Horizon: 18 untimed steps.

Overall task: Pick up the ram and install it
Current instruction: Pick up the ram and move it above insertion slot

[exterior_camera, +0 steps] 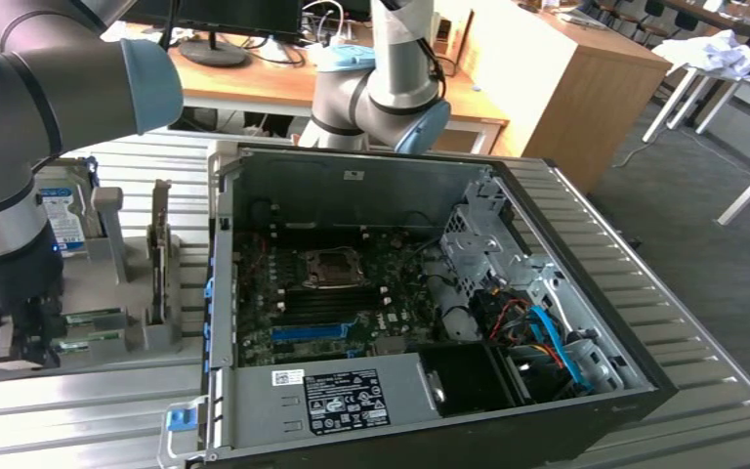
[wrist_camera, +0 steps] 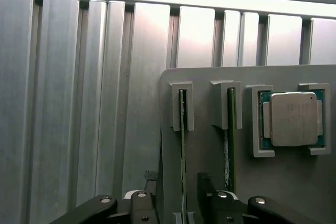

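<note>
Two rams stand on edge in slots of the grey holder (wrist_camera: 210,150). One ram (wrist_camera: 182,129) runs straight between my gripper's (wrist_camera: 181,200) two dark fingers, with a gap on each side; a second stick (wrist_camera: 229,140) lies just outside one finger. The gripper is open and holds nothing. In the exterior view my gripper (exterior_camera: 17,342) hangs low over the near end of the holder (exterior_camera: 153,337), at the green ram (exterior_camera: 99,339), to the left of the open computer case (exterior_camera: 389,293).
A square silver processor (wrist_camera: 293,119) sits in its own pocket of the holder beside the sticks. A blue-labelled hard drive (exterior_camera: 60,210) and an upright card (exterior_camera: 160,249) stand on the holder. The motherboard (exterior_camera: 336,298) lies open in the case. A second arm (exterior_camera: 382,88) stands behind.
</note>
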Tool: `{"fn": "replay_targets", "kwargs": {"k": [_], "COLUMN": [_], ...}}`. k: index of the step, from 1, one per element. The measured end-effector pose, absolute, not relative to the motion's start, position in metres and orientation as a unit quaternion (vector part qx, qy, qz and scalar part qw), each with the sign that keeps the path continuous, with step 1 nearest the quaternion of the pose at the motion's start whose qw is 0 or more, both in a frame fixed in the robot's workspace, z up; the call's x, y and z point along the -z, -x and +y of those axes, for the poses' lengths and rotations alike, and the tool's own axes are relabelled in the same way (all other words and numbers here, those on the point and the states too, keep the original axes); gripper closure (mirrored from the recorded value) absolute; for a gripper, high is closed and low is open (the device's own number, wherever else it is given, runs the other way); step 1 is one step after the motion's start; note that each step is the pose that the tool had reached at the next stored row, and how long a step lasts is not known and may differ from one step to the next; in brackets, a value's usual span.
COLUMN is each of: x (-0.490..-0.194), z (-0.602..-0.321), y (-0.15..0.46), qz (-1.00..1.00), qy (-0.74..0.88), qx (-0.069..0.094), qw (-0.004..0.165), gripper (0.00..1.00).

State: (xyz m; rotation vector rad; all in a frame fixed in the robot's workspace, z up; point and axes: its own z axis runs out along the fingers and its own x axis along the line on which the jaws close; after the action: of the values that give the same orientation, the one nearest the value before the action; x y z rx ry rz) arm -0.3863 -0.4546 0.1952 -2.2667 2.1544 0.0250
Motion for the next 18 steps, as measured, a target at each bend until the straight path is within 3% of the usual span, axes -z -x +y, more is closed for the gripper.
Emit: {"fn": "replay_targets", "kwargs": {"k": [2,4,5,8,18], "x": [-0.1952,-0.1952,-0.1952,-0.1952,-0.1952], "z": [-0.4546,-0.4546,-0.4546,-0.4546,-0.4546], "y": [0.3863,0.3863,0.3864,0.3864,0.3863], "qz": [0.689,0.689,0.689,0.689,0.689], "qy": [0.725,0.725,0.725,0.725,0.725], "qx": [-0.008,-0.008,-0.008,-0.008,-0.008], "qw": [0.007,0.007,0.007,0.007,0.007], "gripper": [0.58,0.70,0.70,0.87,0.87]}}
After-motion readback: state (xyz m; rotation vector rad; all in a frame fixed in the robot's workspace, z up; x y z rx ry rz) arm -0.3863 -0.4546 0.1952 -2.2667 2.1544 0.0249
